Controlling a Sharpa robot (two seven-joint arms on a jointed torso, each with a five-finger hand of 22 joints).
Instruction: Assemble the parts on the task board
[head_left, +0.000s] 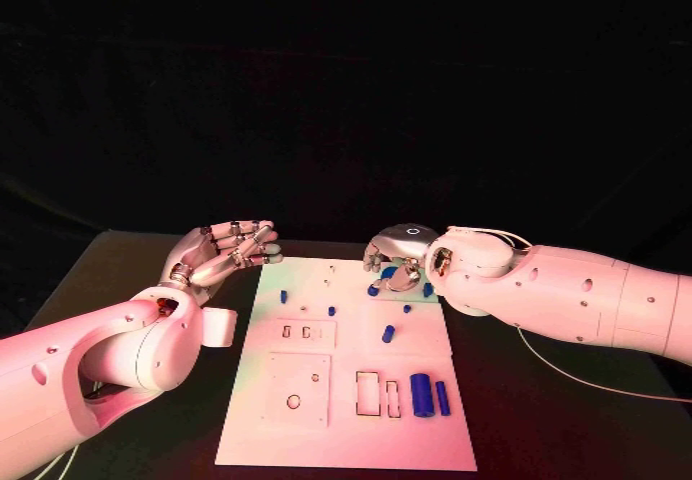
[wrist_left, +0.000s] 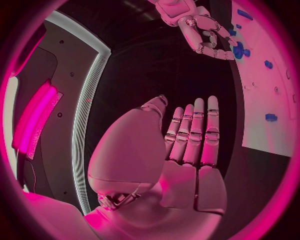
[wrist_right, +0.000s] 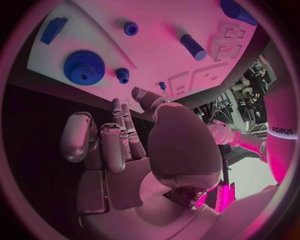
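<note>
A black tabletop (head_left: 130, 262) carries the white task board (head_left: 353, 430) at its middle, against a dark backdrop. Blue parts (head_left: 421, 394) lie scattered on the board. The left hand (head_left: 224, 253) hovers off the board's far left corner, fingers wide, holding nothing. The right hand (head_left: 400, 262) is over the board's far edge, fingers partly curled, empty. "Sharpa" is printed on the left forearm.

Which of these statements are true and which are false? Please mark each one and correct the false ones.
1. The left hand holds a blue part. False: it holds nothing, its fingers straight and apart from any part.
2. The right hand is over the far edge of the task board. True.
3. A blue gear lies on the board near the right hand. True.
4. The large blue cylinder stands upright in a hole. False: it lies flat on the board beside the rectangular slots.
</note>
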